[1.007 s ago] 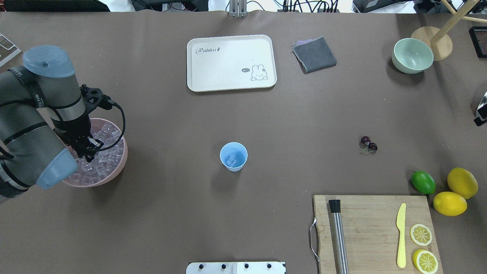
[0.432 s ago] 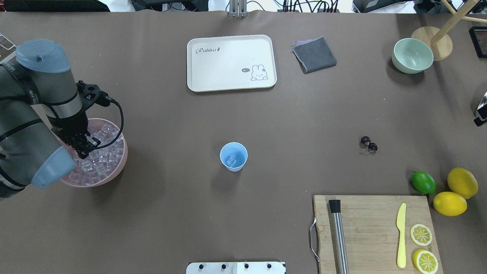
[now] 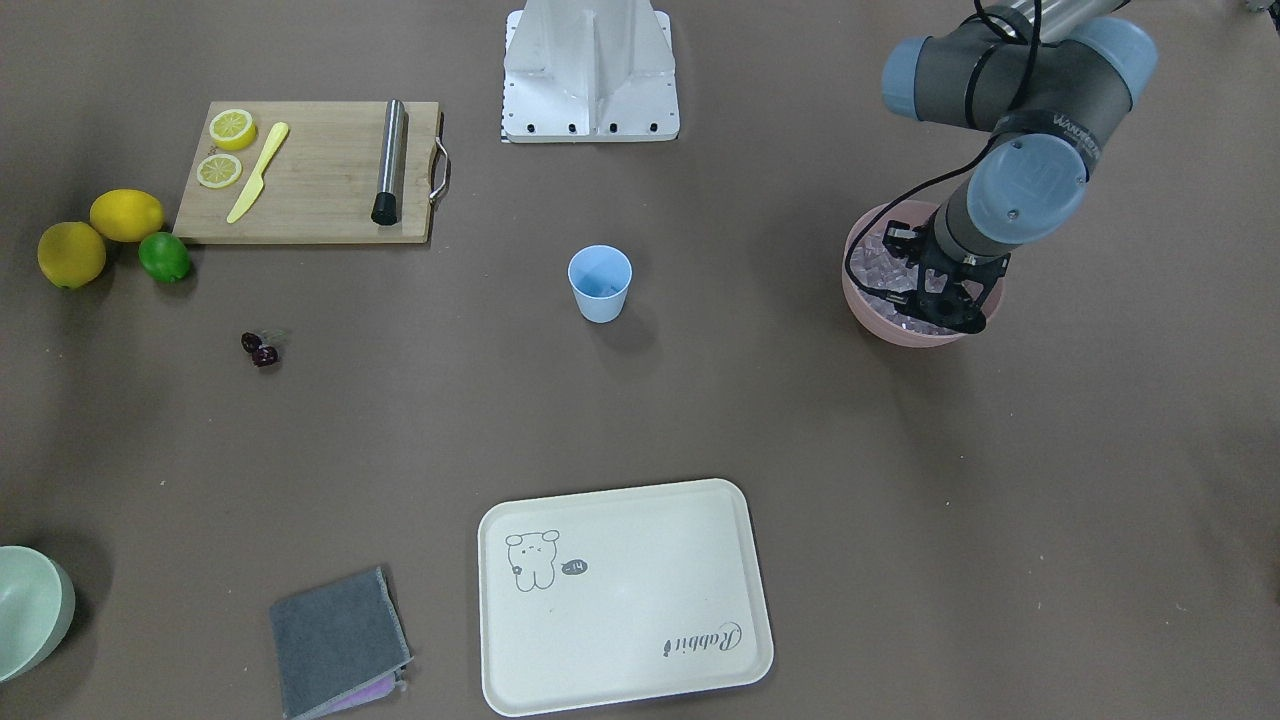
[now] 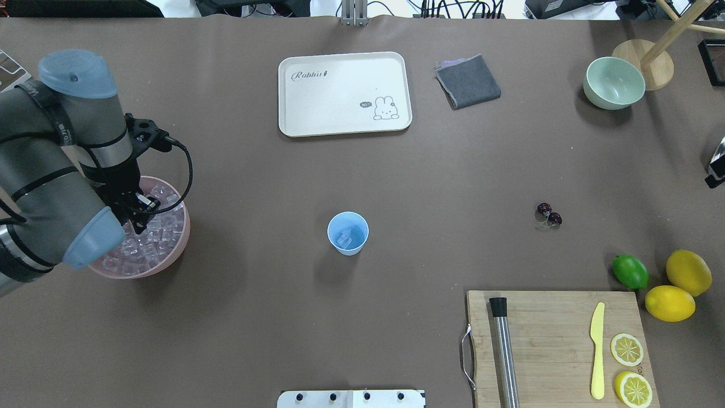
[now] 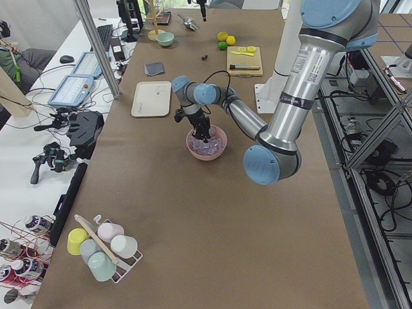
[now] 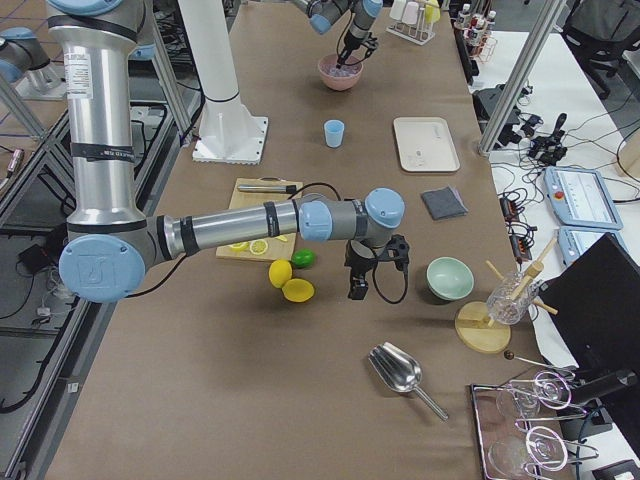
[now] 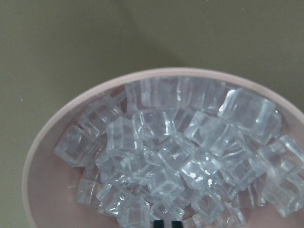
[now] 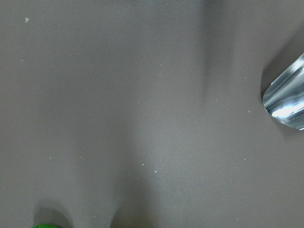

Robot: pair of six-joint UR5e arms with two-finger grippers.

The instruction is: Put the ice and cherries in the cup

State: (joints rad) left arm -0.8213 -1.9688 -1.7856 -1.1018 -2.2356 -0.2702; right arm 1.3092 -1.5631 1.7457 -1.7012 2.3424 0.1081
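The light blue cup (image 4: 348, 233) stands upright mid-table with one clear cube in it; it also shows in the front view (image 3: 600, 283). The ice (image 4: 156, 238) fills a pink bowl (image 4: 174, 256) at the table's left. My left gripper (image 4: 140, 220) points down over the ice, its tips close together at the bottom edge of the left wrist view (image 7: 167, 224); I see nothing between them. The dark cherries (image 4: 549, 214) lie on the table to the right. My right gripper (image 6: 356, 290) hovers over bare table near the lime; I cannot tell whether it is open or closed.
A white tray (image 4: 294, 122), a grey cloth (image 4: 468, 81) and a pale green bowl (image 4: 614, 83) are at the far side. A cutting board (image 4: 552, 340) with muddler, knife and lemon slices, a lime (image 4: 630, 271) and lemons (image 4: 669, 302) are near right. A metal scoop (image 8: 285, 102) lies by the right gripper.
The left arm swung a little left, then back right and toward the far side. Its gripper stays over the ice bowl. Nothing else moved.
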